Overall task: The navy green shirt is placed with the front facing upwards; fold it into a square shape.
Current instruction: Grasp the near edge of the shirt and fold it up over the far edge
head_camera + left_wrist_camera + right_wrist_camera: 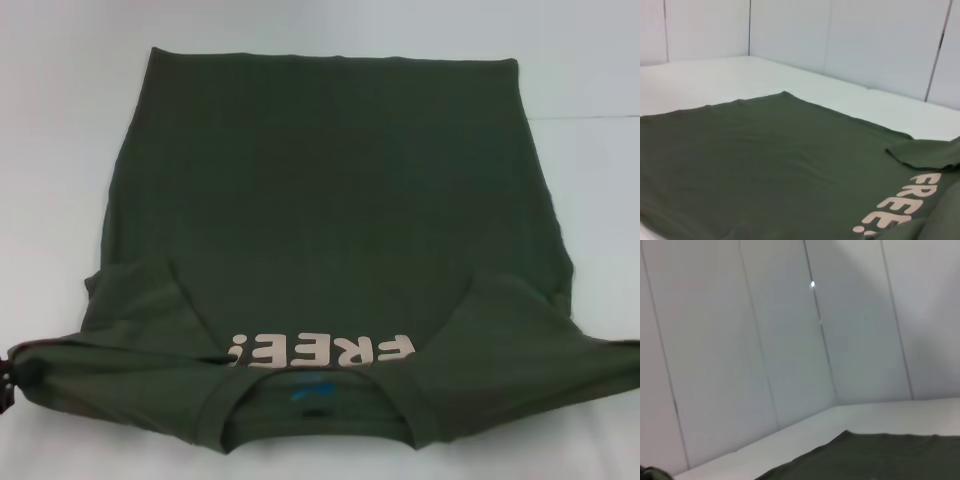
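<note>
**Sleeves already tucked: the fold can slip out of square**

Although the navy green shirt lies on the white table, with its collar end raised toward the robot and the cream "FREE!" letters partly covered by a fold, the 2 sleeves are folded in over the body near the robot's edge. In my judgement, if one side is pulled more than the other, the body cloth may drag and the far hem will go crooked, so the final shape will not be square. The loose fold over the letters could also open again if the cloth is lifted too fast.

The left gripper shows only as a small dark part at the left shoulder; I cannot tell if it pinches the cloth. The right gripper is not visible; its wrist view looks mostly at the wall, which suggests that arm is raised.
</note>
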Motion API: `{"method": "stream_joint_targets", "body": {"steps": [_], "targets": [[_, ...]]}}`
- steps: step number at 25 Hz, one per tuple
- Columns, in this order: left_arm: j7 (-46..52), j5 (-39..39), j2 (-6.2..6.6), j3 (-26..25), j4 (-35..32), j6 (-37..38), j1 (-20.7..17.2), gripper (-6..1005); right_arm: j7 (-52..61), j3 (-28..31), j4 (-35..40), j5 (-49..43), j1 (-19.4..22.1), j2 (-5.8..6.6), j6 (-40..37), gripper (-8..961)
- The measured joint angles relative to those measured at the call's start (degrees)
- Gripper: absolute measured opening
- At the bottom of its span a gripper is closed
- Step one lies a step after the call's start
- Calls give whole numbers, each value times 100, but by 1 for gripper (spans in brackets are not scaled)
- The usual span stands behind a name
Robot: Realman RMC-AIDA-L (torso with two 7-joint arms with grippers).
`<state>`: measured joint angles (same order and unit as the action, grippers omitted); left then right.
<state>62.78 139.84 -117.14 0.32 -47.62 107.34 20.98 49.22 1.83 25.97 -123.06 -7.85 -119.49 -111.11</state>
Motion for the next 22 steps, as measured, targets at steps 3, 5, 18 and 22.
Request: {"method": "stream_joint_targets", "body": {"steps": [3, 5, 18, 22], "targets": [[-50, -10, 6, 5, 40, 7, -5, 53, 8, 7, -14, -21, -56, 3, 41, 40], [-95, -10, 5, 8, 41, 29, -27, 53, 1, -3, -14, -32, -37, 1, 42, 40], [-1605, 14, -77, -12, -58, 879, -364, 52, -641, -60, -163, -36, 648, -32, -272, 40], [-1677, 37, -82, 5, -95, 898, -413, 52, -871, -212, -276, -42, 816, -33, -272, 40]]}}
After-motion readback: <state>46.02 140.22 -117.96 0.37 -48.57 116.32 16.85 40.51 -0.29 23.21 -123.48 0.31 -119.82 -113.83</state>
